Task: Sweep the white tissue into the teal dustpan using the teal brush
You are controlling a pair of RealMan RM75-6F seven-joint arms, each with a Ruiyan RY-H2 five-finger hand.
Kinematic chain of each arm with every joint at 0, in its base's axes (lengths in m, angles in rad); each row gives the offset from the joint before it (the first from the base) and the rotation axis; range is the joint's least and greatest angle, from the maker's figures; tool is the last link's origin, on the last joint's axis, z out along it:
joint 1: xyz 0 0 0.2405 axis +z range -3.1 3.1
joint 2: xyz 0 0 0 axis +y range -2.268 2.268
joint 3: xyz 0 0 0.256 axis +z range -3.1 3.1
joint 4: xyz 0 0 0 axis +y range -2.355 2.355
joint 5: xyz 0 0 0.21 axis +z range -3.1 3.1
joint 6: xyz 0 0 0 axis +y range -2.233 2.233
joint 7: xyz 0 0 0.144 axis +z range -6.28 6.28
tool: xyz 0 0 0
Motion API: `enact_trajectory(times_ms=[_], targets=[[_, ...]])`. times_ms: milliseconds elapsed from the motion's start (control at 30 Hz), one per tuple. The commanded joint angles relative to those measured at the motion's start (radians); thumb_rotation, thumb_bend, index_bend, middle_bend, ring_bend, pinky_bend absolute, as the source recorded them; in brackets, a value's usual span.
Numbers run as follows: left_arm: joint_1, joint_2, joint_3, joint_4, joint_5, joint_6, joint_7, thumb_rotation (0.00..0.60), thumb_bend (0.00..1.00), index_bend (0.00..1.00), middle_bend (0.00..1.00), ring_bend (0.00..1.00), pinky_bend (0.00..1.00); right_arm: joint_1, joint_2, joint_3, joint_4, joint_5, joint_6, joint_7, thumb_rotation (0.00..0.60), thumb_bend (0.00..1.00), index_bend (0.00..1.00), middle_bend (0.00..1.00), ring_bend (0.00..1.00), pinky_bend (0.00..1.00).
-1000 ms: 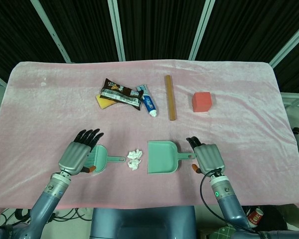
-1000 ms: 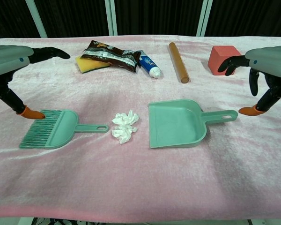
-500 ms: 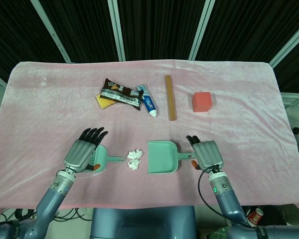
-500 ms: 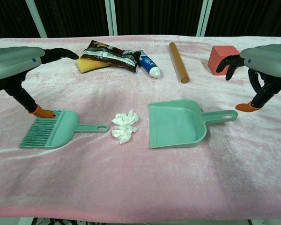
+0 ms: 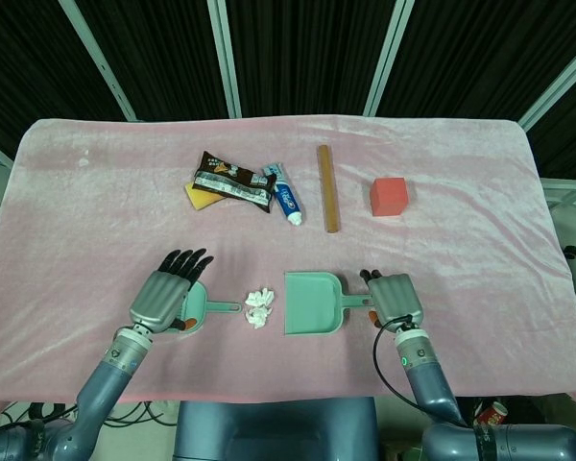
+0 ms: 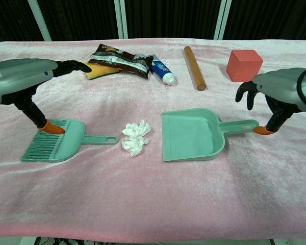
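Observation:
The teal brush (image 6: 61, 141) lies flat at the left, its handle pointing right toward the crumpled white tissue (image 6: 135, 137). Right of the tissue lies the teal dustpan (image 6: 191, 133), its mouth toward the tissue and its handle pointing right. My left hand (image 6: 21, 81) hovers over the brush head with fingers spread, its orange thumb tip above the top of the bristles. My right hand (image 6: 279, 93) hangs over the end of the dustpan handle, its thumb tip at the handle's tip, gripping nothing. From the head view, the left hand (image 5: 167, 297) covers the brush head, and the right hand (image 5: 396, 299) sits beside the dustpan (image 5: 312, 303).
At the back of the pink cloth lie a brown snack wrapper (image 6: 121, 57) on a yellow sponge (image 6: 96, 70), a toothpaste tube (image 6: 161, 70), a wooden rod (image 6: 194, 60) and a red cube (image 6: 243, 65).
Both hands have moved inward and down: the left over the brush head, the right to the end of the dustpan handle. Brush, tissue and dustpan have not moved.

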State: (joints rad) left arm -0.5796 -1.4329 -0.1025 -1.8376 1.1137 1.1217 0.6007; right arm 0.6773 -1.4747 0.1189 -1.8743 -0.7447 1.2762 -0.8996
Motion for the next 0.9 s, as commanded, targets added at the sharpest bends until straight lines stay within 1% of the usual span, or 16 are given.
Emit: enact_trajectory(times_ms=[33, 133, 367, 633, 833, 900], targets=[[-0.004, -0.005, 0.001, 0.006, -0.006, 0.0, 0.003, 0.6, 0.0, 0.0, 0.0, 0.0, 0.05, 0.005, -0.01, 0.0, 0.014, 0.005, -0.007, 0.005, 0.6, 0.23, 0.28, 0.35, 0.64, 0.8], [-0.008, -0.008, 0.002, 0.012, -0.011, 0.0, 0.004, 0.6, 0.0, 0.0, 0.0, 0.0, 0.05, 0.008, -0.021, 0.0, 0.027, 0.005, -0.011, 0.012, 0.6, 0.24, 0.31, 0.36, 0.64, 0.8], [-0.014, -0.013, 0.002, 0.023, -0.015, 0.002, -0.005, 0.6, 0.0, 0.0, 0.0, 0.0, 0.05, 0.011, -0.048, -0.003, 0.048, 0.015, -0.016, 0.025, 0.6, 0.24, 0.31, 0.36, 0.64, 0.8], [-0.018, -0.011, 0.003, 0.029, -0.013, 0.005, -0.017, 0.6, 0.0, 0.0, 0.0, 0.0, 0.05, 0.013, -0.081, -0.008, 0.072, 0.014, -0.012, 0.031, 0.6, 0.25, 0.35, 0.39, 0.64, 0.8], [-0.019, -0.015, 0.003, 0.038, -0.015, 0.008, -0.03, 0.6, 0.0, 0.0, 0.0, 0.0, 0.05, 0.015, -0.104, -0.007, 0.091, 0.006, -0.007, 0.037, 0.6, 0.26, 0.39, 0.41, 0.66, 0.8], [-0.02, -0.016, 0.003, 0.043, -0.015, 0.006, -0.033, 0.6, 0.0, 0.0, 0.0, 0.0, 0.05, 0.017, -0.11, -0.006, 0.095, 0.006, -0.007, 0.034, 0.6, 0.28, 0.42, 0.43, 0.66, 0.8]])
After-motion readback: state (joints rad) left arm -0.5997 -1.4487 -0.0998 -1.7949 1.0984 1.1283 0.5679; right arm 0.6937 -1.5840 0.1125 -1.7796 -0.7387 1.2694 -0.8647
